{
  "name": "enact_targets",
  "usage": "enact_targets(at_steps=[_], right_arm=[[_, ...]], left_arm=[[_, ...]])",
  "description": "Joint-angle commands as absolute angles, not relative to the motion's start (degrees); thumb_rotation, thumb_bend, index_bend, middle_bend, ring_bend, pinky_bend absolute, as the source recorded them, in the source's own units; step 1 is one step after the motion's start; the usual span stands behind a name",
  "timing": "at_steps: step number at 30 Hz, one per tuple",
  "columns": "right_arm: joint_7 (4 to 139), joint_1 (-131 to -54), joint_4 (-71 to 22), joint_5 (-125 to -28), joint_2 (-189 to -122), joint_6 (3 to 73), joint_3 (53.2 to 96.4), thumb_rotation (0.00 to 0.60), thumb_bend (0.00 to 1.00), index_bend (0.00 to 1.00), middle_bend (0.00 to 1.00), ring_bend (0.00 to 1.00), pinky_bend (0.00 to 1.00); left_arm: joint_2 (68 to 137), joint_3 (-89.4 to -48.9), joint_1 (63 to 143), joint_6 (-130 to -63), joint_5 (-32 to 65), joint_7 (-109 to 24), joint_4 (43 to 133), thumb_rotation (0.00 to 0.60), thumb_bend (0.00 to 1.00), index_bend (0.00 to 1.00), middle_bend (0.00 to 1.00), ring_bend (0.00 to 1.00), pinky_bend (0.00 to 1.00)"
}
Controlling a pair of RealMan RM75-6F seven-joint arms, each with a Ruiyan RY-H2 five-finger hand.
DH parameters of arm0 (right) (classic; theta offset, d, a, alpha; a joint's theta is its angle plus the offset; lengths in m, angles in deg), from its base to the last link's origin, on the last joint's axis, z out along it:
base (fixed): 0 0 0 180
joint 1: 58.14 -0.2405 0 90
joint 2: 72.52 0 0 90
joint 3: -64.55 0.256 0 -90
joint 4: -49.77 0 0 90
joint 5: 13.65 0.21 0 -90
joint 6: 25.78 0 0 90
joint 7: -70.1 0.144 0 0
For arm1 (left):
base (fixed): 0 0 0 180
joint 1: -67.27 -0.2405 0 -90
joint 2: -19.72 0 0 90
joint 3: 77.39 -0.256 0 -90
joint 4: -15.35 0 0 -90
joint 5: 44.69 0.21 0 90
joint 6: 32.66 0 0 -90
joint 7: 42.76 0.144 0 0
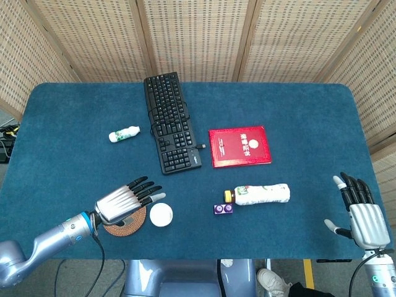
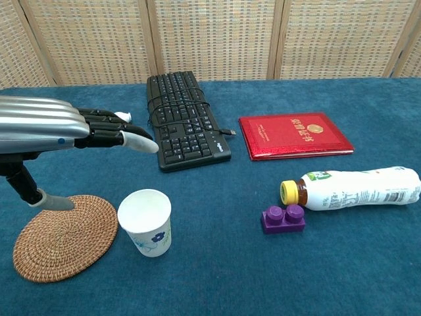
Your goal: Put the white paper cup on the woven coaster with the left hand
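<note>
This looks like a robot test setup in a lab or office room. A table [image 1: 297, 111] covered in blue felt-like cloth stands before woven folding screens [image 1: 198, 37] that wall it off. A black keyboard [image 1: 170, 124] and a red booklet [image 1: 240, 146] lie on it as props, and cables [image 1: 6, 139] trail at the left edge.
</note>
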State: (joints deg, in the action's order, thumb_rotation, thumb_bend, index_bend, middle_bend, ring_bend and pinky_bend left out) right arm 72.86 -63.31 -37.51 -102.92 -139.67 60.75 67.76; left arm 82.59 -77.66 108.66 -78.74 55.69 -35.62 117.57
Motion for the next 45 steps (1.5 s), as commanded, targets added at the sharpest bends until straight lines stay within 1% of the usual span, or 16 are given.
enact_targets(at_steps=[1, 7, 15, 28, 40, 45], right_arm=[[73.1, -63.4, -37.4, -102.8, -139.7, 60.6, 67.8, 0.600, 0.08, 0.04, 0.00, 0.00, 0.00], [73.9, -63.3, -37.0, -102.5, -139.7, 60.6, 67.9, 0.600, 0.08, 0.04, 0.00, 0.00, 0.00], [74.4, -63.4, -36.7, -102.5, -139.7, 60.5, 67.9, 0.600, 0.08, 0.04, 0.00, 0.00, 0.00], [75.4, -63.3, -36.5, -102.4, -139.6, 60.8, 68.0, 0.600, 0.08, 0.04, 0.00, 0.00, 0.00], [76.6, -63.2, -36.1, -102.3, -139.4, 61.0, 68.2, 0.600, 0.08, 0.04, 0.00, 0.00, 0.00], [76.9, -63.1, -36.0, -102.3, -139.4, 61.0, 68.2, 0.600, 0.08, 0.04, 0.00, 0.00, 0.00]], left_arm=[[82.7, -77.4, 109.6, -77.4, 54.5, -34.2, 118.6, 0.600, 0.28, 0.01, 0.00, 0.00, 0.00], [84.1, -77.3, 110.9, -74.3, 51.4, -30.2, 119.7, 0.600, 0.28, 0.01, 0.00, 0.00, 0.00], [86.2, -77.2, 111.9, -72.0, 47.8, -26.3, 119.2, 0.600, 0.28, 0.01, 0.00, 0.00, 0.00], [90.2, -76.9, 113.5, -70.0, 41.7, -19.5, 118.7, 0.600, 0.28, 0.02, 0.00, 0.00, 0.00], [93.1, -77.2, 115.0, -69.4, 34.4, -13.8, 117.7, 0.600, 0.28, 0.20, 0.00, 0.00, 0.00], [94.0, -77.5, 115.5, -69.9, 32.2, -12.3, 117.3, 0.600, 0.28, 0.23, 0.00, 0.00, 0.00]])
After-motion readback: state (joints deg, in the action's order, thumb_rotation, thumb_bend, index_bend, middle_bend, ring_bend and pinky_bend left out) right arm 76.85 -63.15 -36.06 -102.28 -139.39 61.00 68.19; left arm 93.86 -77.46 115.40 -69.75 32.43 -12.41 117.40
